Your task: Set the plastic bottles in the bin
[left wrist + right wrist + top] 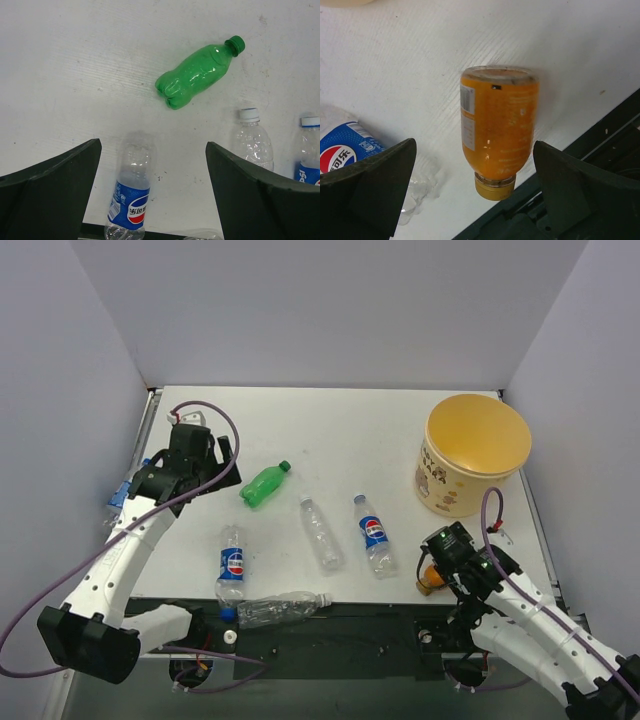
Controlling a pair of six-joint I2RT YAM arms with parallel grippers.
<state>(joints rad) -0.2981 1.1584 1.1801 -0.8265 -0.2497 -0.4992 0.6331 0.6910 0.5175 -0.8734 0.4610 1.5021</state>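
Orange little plastic bottle [499,127] is lying at the table's [330,430] near edge by the right corner, just ahead of the parted right fingers [367,192], which should be lowering squarely astride its middle before closing; left fingers [47,192] are hanging apart too.

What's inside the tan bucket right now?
In the top view the bin shows only a plain yellowish interior with nothing lying in it. Its near inner wall is hidden behind the rim, so anything tucked there cannot be seen.
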